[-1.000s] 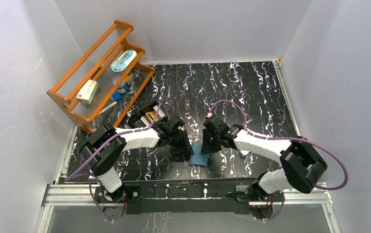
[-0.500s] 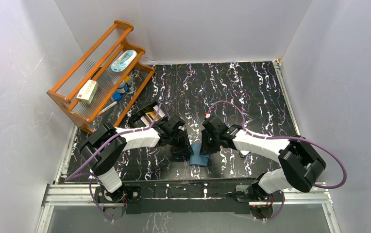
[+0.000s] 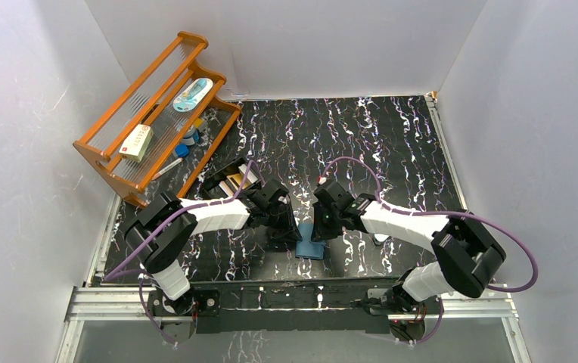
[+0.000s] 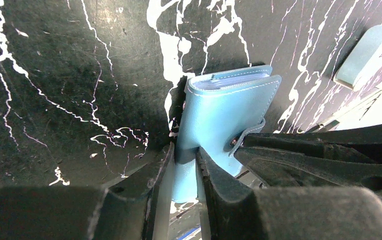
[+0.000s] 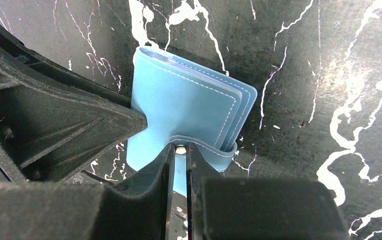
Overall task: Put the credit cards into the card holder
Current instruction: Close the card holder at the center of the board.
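While left claw [image 4: 185, 150] and right claw [image 5: 180, 149] pinch card holder [image 4: 224, 110] | inside hidden

My bench [image 3: 392, 144] is black with white and purple veins like marble. A wooden rack [image 3: 192, 39] stands on it at the upper left of the overhead frame, and a black open-topped box [image 3: 212, 184] sits just to the right of the rack's near end. At lower centre is the teal card holder [image 3: 312, 246]; I cannot tell if it touches the surface. A small pale piece [image 4: 364, 54] lies flat nearby.
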`<state>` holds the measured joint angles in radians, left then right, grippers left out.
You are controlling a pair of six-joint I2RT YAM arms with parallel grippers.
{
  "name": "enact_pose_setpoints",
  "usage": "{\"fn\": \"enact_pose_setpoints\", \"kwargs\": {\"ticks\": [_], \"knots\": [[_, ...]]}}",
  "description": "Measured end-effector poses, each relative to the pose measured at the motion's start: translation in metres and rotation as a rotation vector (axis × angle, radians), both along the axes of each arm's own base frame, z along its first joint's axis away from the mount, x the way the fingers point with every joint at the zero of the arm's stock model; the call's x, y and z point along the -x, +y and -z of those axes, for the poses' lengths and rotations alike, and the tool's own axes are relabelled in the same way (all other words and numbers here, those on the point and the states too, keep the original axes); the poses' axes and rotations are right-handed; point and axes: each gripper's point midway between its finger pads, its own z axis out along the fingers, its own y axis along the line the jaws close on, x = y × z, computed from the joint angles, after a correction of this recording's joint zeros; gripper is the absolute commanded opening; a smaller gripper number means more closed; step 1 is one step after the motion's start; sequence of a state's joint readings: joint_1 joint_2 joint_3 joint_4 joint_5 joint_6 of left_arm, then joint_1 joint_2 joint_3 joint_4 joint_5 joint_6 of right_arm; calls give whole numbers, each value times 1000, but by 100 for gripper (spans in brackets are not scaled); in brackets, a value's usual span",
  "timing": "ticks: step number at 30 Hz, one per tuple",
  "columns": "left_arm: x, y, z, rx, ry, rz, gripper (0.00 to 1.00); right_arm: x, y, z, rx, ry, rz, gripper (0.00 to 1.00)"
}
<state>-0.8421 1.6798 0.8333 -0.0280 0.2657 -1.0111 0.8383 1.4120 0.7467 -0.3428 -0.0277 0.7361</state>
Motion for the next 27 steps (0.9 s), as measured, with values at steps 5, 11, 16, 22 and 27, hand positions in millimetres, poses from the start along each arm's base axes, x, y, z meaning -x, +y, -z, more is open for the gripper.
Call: {"fn": "enact_pose_setpoints", "kwargs": {"ticks": [5, 11, 16, 22, 27], "knots": [[1, -1, 0, 2, 1, 1, 20, -1, 0, 0, 14, 6, 2, 18], [1, -2, -1, 5, 6, -5, 20, -1, 0, 1, 38, 24, 3, 18], [2, -2, 0, 13, 8, -8, 20, -1, 1, 1, 54, 18, 1, 16], [2, -3, 0, 23, 4, -9, 20, 1, 2, 2, 77, -2, 4, 16], [2, -3, 0, 26, 2, -9, 20, 0, 1, 5, 95, -11, 10, 14]]}}
